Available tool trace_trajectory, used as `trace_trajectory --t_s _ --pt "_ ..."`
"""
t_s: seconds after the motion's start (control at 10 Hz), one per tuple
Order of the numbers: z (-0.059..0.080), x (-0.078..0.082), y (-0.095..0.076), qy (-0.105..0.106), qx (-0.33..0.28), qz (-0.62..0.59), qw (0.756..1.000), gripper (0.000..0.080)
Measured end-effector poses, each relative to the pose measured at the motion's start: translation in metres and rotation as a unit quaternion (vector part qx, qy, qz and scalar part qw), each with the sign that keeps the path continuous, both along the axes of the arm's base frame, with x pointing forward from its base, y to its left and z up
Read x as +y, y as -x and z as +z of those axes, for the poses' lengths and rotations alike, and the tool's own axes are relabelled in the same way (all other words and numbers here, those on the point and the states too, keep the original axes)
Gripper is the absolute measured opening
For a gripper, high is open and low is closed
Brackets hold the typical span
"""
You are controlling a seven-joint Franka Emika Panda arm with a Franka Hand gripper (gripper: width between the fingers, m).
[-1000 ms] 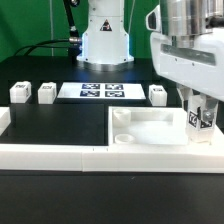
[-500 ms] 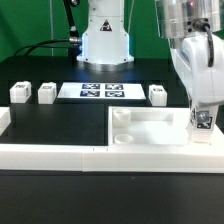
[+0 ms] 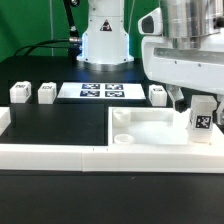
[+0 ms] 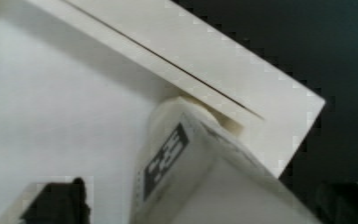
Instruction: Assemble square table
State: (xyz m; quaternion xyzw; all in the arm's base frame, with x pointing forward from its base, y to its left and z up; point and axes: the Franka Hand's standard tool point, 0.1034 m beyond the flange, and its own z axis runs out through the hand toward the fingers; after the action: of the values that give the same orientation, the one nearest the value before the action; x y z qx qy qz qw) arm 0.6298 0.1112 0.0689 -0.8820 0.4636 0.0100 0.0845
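The table top (image 3: 155, 128) lies toward the exterior view's right, its near edge against the low wall (image 3: 50, 155) in front. A corner leg (image 3: 203, 116) stands upright in its near right corner. Behind, the marker board (image 3: 102, 91) lies between an outer leg (image 3: 19, 92) and an inner leg (image 3: 46, 93) on its left and a single leg (image 3: 158, 94) on its right.

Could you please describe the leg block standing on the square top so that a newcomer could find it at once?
Find the white square top at the exterior view's right, against the long white wall. Near its right-hand end one leg block stands upright, its black-and-white tag facing the camera. The three other leg blocks sit on the black table, none on the top.
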Motion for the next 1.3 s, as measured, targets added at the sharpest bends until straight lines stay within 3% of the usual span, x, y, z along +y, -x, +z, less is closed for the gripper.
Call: trace_trajectory --t_s 0.2,0.3,0.4,0.5,0.6,0.7,0.8,0.9,1.0,1.3 --pt "0.0003 -0.0006 0.0001 0.012 -0.012 0.088 0.996 0.0647" --pt "0.0028 0.0023 0.0004 0.039 -0.019 0.19 0.981 0.0649" --pt "0.0055 0.0049 -0.0012 0.053 -0.03 0.276 0.959 0.0649" --pt "0.0059 0.0038 -0.002 0.057 -0.039 0.349 0.935 0.0649" --pt "0.0057 0.0054 -0.0018 0.058 -0.042 0.372 0.925 0.0649" --pt "0.0051 0.0052 -0.0016 0.057 -0.038 0.338 0.939 0.0515" --pt "0.0048 0.0048 -0.0015 0.057 -0.037 0.334 0.94 0.0515" --pt "0.0044 0.0053 -0.0012 0.055 -0.033 0.301 0.951 0.0372" --pt "0.0041 0.0047 -0.0011 0.053 -0.028 0.263 0.963 0.029" --pt "0.0037 0.0032 -0.0012 0.048 -0.012 0.133 0.99 0.029"
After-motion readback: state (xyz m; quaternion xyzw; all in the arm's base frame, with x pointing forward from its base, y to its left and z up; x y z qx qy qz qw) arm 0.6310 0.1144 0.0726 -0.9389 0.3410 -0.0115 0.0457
